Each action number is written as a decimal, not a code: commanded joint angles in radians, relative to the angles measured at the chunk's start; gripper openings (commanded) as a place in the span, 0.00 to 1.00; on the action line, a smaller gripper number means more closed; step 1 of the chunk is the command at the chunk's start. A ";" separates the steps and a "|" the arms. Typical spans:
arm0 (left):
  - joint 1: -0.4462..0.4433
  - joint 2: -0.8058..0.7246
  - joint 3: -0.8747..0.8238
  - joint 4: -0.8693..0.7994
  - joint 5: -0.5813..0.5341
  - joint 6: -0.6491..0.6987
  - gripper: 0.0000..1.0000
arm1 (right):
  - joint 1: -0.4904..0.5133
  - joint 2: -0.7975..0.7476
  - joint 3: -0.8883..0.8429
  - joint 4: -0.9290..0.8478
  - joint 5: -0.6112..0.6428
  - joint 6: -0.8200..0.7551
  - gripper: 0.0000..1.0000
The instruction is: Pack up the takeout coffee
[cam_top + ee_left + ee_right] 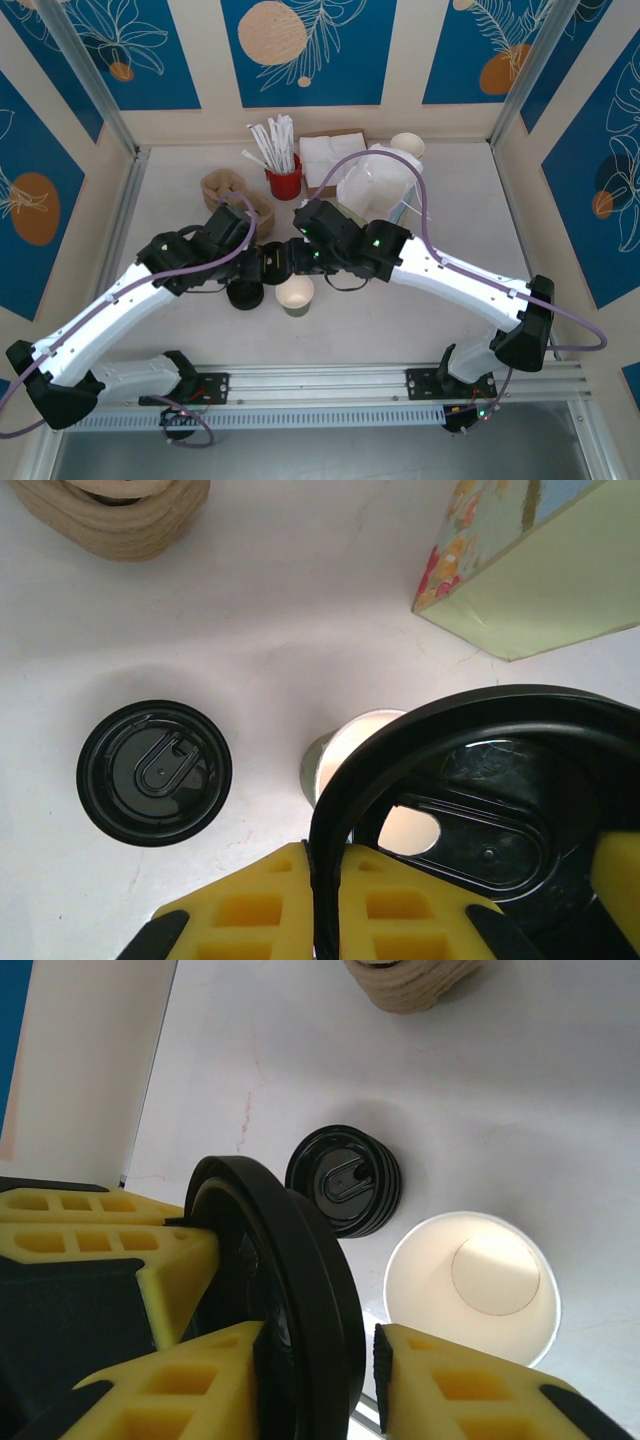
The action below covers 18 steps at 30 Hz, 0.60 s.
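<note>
The held black lid (290,1260) is edge-on between the closing jaws of the right gripper (320,1345), at the bottom centre of the right wrist view. The same lid's rim is pinched between the nearly closed jaws of the left gripper (328,880), at the bottom centre of the left wrist view, the only gripper holding it so far. The takeout coffee cup (470,1285) stands open and unlidded at the lower right of the right wrist view. It is just beside a spare black lid (343,1180) lying flat on the white table (520,1090). The step is judged to be a lid handover ahead of capping. Next, the right gripper would have to close on the lid, the left one let go and the lid be levelled over the cup's mouth and pressed down.
</note>
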<state>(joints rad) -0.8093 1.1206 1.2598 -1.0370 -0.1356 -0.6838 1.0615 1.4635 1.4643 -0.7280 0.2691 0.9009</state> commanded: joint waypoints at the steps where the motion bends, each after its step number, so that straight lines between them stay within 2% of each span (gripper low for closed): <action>1: -0.018 0.005 0.039 0.000 0.002 -0.020 0.10 | -0.005 0.005 0.016 -0.016 0.001 0.006 0.29; 7: -0.021 0.004 0.072 0.001 0.019 -0.009 0.11 | -0.013 0.000 0.016 -0.020 -0.003 0.008 0.16; 10: -0.021 -0.007 0.084 0.020 0.041 0.006 0.15 | -0.022 -0.009 0.017 -0.022 -0.008 0.011 0.08; 15: -0.021 -0.050 0.103 0.071 0.095 0.050 0.27 | -0.036 -0.030 0.019 -0.039 -0.012 0.008 0.00; 18: -0.021 -0.096 0.127 0.106 0.108 0.095 0.46 | -0.051 -0.044 0.022 -0.056 -0.017 0.008 0.00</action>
<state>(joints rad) -0.8158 1.0805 1.3312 -0.9989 -0.0769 -0.6365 1.0225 1.4574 1.4643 -0.7612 0.2707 0.9073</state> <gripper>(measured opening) 0.404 0.124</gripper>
